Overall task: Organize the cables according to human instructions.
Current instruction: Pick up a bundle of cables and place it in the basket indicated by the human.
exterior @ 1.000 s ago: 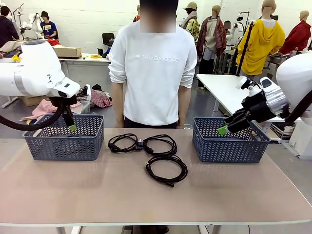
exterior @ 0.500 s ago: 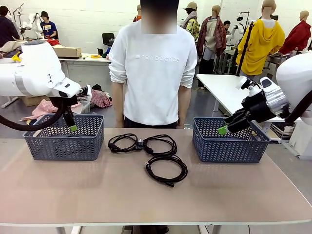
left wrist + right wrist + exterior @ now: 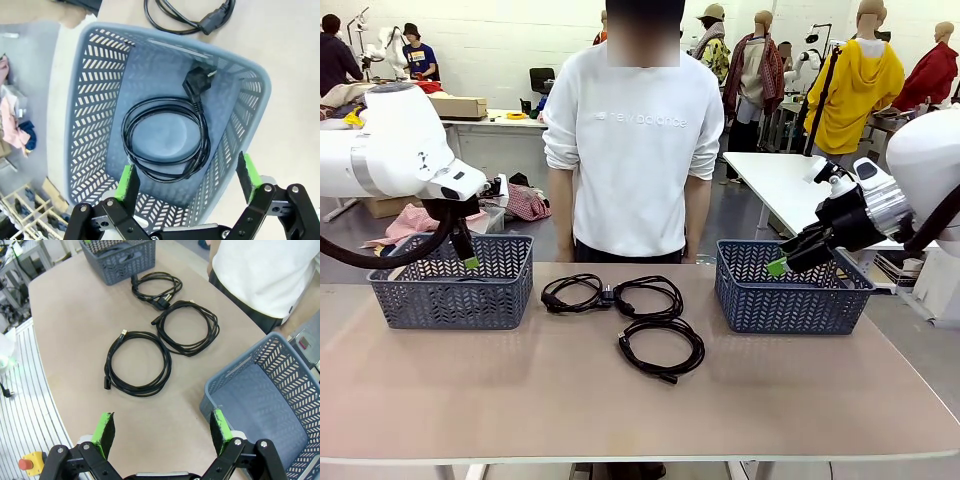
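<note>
At frame left, the left fingers hang spread and empty over a grey-blue woven-pattern plastic basket holding one coiled black power cord, seemingly already sorted. Three more coils lie mid-tabletop, probably awaiting instructions. At right, the right fingers are spread by the matching basket.

Beneath my left end effector the basket looks like moulded grey-blue plastic, its walls pierced in a woven pattern and its floor smooth with a faint sheen. The cable coiled inside has a matt black, rubbery sheath. My pads are matt bright green. Ahead of my right end effector, the tabletop is smooth, dull beige.
</note>
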You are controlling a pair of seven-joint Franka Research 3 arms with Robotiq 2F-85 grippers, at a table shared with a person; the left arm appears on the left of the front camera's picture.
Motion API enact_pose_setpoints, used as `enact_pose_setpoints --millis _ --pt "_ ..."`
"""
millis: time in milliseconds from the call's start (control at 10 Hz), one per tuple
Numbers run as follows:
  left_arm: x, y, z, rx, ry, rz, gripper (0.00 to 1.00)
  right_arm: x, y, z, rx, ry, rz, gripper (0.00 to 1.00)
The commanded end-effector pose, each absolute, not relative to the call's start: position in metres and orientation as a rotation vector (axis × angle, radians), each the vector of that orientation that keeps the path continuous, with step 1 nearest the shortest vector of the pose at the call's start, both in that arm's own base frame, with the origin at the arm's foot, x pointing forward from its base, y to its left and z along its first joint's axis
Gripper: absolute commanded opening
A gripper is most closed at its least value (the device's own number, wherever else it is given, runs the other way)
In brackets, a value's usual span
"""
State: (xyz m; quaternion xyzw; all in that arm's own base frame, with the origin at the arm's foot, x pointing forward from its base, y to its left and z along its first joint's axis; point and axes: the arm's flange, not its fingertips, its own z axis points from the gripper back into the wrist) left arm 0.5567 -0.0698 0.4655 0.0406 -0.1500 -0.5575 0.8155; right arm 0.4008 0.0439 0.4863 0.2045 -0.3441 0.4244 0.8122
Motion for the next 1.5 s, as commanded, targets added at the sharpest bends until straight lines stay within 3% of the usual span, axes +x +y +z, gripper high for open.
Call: enact_pose_setpoints --millis 0,400,800,1400 --pt "0.545 -0.082 0.472 0.048 -0.354 -1.196 1.00 0.404 0.043 0.485 0.450 -0.761 0.925 1.00" --pt "0.486 -0.111 0.485 -0.078 -0.458 -1.147 1.00 0.404 0.043 0.485 0.450 -0.761 0.925 1.00" --pt "0.427 -0.133 0.482 -0.195 -0.444 -1.188 1.00 0.404 0.043 0.485 0.450 -0.761 0.925 1.00" --pt "0.385 -0.146 0.447 -0.280 -0.387 -1.223 1.00 0.404 0.043 0.485 0.450 -0.761 0.925 1.00"
